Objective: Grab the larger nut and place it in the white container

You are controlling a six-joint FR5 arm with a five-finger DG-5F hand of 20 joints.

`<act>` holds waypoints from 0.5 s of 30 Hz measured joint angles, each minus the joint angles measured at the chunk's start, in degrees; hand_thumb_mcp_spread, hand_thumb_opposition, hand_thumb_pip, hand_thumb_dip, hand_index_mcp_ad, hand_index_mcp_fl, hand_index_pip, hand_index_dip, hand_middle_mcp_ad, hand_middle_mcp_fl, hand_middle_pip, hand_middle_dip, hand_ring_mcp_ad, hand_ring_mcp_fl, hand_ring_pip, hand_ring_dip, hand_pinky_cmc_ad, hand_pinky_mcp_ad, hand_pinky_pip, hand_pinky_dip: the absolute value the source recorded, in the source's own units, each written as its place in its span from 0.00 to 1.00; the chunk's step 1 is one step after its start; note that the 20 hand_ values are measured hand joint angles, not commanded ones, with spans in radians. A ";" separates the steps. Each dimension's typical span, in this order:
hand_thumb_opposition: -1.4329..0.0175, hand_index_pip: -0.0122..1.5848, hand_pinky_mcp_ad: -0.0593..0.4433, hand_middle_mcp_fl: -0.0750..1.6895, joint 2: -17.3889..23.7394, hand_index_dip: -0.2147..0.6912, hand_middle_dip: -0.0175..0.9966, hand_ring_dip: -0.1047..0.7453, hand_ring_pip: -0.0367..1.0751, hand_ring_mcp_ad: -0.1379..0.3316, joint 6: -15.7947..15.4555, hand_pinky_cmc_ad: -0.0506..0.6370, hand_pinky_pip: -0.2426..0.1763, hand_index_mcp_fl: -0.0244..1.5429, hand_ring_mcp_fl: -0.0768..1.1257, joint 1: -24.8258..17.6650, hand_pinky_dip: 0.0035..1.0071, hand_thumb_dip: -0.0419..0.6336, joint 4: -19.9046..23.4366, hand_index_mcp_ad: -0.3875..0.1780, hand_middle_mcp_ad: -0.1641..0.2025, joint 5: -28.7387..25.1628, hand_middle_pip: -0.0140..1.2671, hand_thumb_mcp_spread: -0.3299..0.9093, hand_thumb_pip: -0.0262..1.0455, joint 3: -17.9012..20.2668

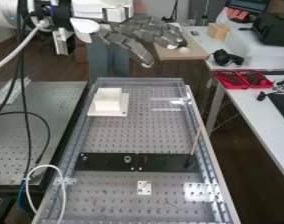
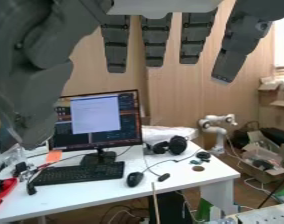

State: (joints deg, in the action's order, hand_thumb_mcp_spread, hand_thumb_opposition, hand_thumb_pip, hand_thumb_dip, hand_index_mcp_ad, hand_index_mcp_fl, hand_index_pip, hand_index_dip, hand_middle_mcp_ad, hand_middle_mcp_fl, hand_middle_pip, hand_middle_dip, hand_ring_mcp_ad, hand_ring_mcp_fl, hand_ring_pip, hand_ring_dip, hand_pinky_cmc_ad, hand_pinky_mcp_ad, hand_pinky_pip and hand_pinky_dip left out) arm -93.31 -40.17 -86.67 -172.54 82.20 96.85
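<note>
The hand [image 1: 144,31] is open, holding nothing, beyond the bench's [image 1: 136,135] far end, and the larger nut still sits on the black plate, so the next move is probably reaching for it.

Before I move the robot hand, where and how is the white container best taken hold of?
Probably by an upper edge of the white container, pinching one wall from above: its top is open and its walls stand upright. Whether it is fixed to the flat white plate beneath, I cannot tell.
</note>
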 joint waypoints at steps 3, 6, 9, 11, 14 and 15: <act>0.45 0.20 0.74 0.04 0.00 0.25 0.27 0.30 0.11 0.63 -0.19 0.60 0.31 0.07 0.06 0.15 0.59 0.28 -0.17 0.47 0.64 0.33 0.11 0.35 0.63 -0.07; 0.46 0.20 0.74 0.04 -0.04 0.26 0.27 0.30 0.11 0.63 0.01 0.60 0.31 0.07 0.06 0.30 0.59 0.28 -0.73 0.46 0.64 0.54 0.11 0.35 0.63 -0.16; 0.45 0.19 0.74 0.04 -0.03 0.27 0.26 0.30 0.11 0.63 0.34 0.59 0.31 0.07 0.06 0.50 0.59 0.28 -1.14 0.47 0.64 0.92 0.11 0.36 0.63 -0.14; 0.46 0.19 0.74 0.04 0.15 0.27 0.26 0.30 0.11 0.64 0.36 0.60 0.31 0.07 0.06 0.52 0.59 0.28 -1.16 0.46 0.63 1.24 0.11 0.36 0.63 0.06; 0.46 0.18 0.74 0.04 0.50 0.28 0.27 0.30 0.11 0.64 0.45 0.60 0.31 0.07 0.06 0.50 0.59 0.28 -0.89 0.46 0.64 1.57 0.11 0.36 0.63 0.39; 0.46 0.18 0.74 0.04 0.65 0.28 0.27 0.30 0.11 0.64 0.48 0.60 0.31 0.07 0.06 0.48 0.59 0.28 -0.75 0.46 0.64 1.69 0.11 0.36 0.63 0.52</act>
State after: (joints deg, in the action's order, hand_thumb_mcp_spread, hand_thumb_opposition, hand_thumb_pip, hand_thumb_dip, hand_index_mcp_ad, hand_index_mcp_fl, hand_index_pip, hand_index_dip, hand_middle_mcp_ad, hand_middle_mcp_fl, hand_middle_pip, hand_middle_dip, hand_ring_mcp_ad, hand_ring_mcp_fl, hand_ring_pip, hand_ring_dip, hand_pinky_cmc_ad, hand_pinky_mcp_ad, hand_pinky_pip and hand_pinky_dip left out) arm -92.66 -39.69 -86.20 -173.29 83.88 97.37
